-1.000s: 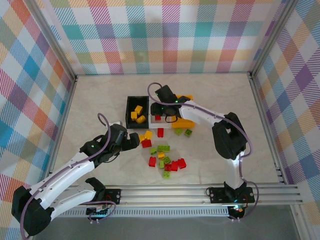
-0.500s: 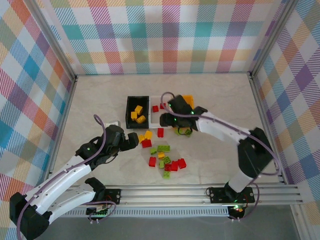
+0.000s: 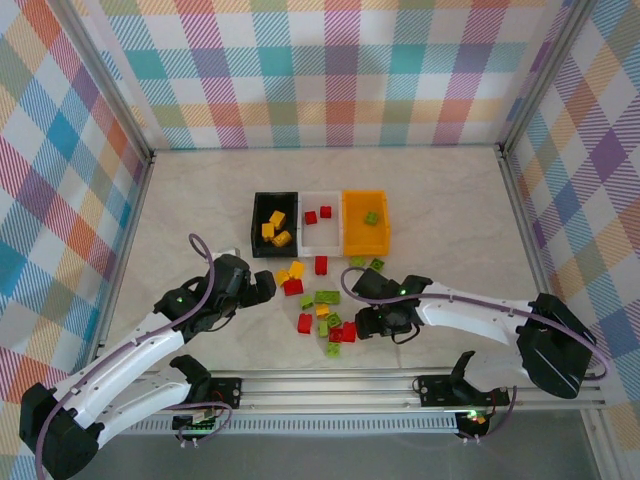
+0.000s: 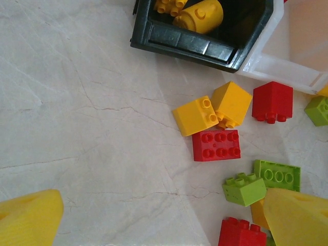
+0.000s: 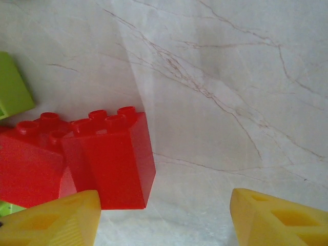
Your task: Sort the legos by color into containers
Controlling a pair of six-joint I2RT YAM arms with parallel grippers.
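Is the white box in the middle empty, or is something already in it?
Not empty. Seen from above, two red bricks lie inside the white box, with bare floor around them.

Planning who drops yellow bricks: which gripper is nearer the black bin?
Left. The left gripper hovers just short of the black bin; the right gripper is farther, by the loose red bricks.

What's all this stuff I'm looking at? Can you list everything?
Black bin: one, left of the row, holding three yellow bricks.
White bin: one, middle, holding two red bricks.
Orange bin: one, right, holding one green brick.
Loose bricks: about fifteen, red, yellow, green, before the bins.
Table: one, pale marble.
Left claw: one, yellow fingers, open, at the pile's left edge.
Right claw: one, yellow fingers, open, at the pile's right edge.
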